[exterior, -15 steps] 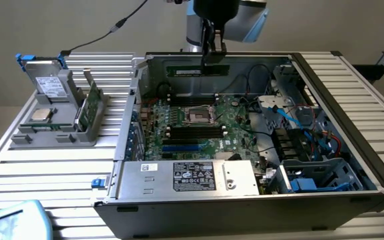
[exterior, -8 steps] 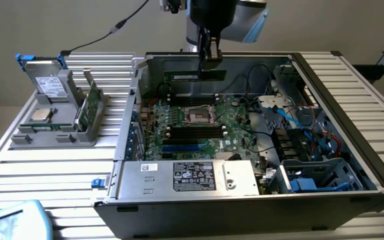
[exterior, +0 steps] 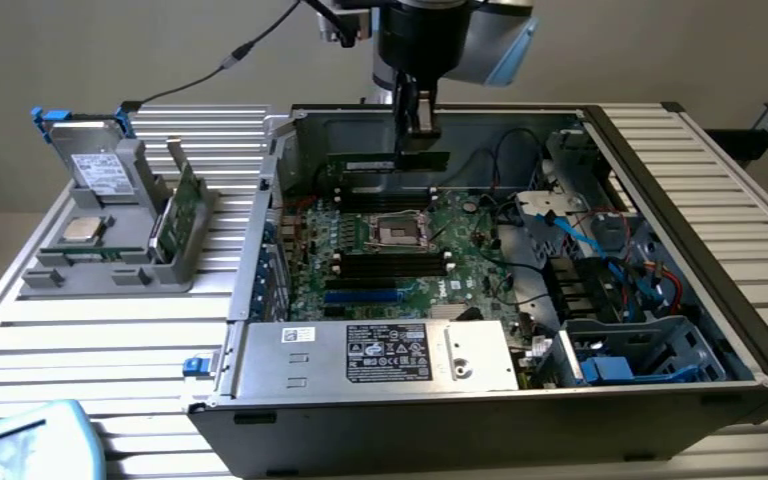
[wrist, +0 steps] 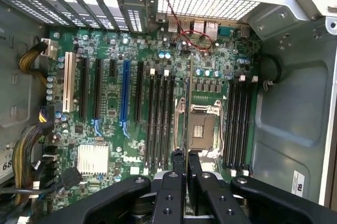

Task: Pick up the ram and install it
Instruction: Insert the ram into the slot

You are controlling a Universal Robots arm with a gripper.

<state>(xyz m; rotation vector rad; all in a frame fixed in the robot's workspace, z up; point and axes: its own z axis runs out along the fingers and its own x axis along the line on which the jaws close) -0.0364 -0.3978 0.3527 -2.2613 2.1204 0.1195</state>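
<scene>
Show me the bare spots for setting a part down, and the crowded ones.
Free: the table slats on the camera's side of the holder, beside the case; the slats past the case on the exterior view's right. Crowded: the motherboard, where the gripper holds the ram; the cables by the drive cage.

Plain beige wall [exterior: 77, 50] behind slatted metal table [exterior: 91, 345]

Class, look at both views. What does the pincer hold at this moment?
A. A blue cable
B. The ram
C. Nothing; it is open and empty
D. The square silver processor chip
B: the pincer is shut on the ram, a thin green stick that it holds over the motherboard.
</scene>
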